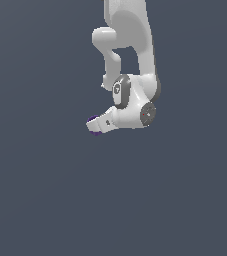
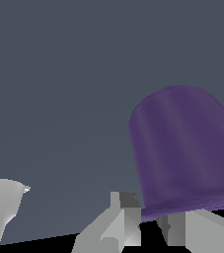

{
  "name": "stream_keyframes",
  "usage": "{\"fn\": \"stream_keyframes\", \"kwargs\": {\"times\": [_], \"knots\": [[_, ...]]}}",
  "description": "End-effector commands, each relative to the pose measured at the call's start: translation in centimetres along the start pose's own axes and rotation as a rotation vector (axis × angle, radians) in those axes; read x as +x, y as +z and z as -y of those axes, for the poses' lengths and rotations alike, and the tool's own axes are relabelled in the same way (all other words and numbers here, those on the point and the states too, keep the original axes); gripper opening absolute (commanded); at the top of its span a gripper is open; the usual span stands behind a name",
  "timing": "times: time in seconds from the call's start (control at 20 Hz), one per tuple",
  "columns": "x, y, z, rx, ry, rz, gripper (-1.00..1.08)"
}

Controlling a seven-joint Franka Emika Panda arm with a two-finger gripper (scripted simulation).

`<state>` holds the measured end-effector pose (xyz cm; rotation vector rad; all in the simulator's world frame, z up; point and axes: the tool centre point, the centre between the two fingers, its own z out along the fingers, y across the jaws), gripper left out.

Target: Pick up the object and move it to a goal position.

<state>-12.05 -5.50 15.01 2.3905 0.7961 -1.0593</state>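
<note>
The object (image 2: 187, 148) is a dark purple rounded lump with a flared rim; it fills much of the wrist view. In the exterior view only small purple bits of it (image 1: 91, 120) peek out around the fingertips. My white gripper (image 1: 95, 126) points toward the exterior view's left, tilted sideways. In the wrist view the gripper (image 2: 149, 220) has its two grey fingers (image 2: 118, 225) drawn close together, with a narrow gap that lines up with the edge of the object's rim. The jaws look shut on that rim. Most of the object is hidden by the fingers in the exterior view.
Only a plain dark grey-blue surface shows around the arm (image 1: 135, 45) in both views. A pale rounded part of the hand (image 2: 2, 212) shows at the wrist view's edge.
</note>
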Motion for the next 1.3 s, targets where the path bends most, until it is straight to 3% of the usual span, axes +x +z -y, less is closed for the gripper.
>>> {"fn": "stream_keyframes", "kwargs": {"times": [0.0,0.65,1.25], "knots": [[-1.8,-2.1,0.1,0.0,0.001,-0.002,-1.0],[-10.5,-12.4,0.2,0.001,0.001,-0.002,-1.0],[-12.8,-15.5,0.0,-0.002,0.002,0.0,-1.0]]}}
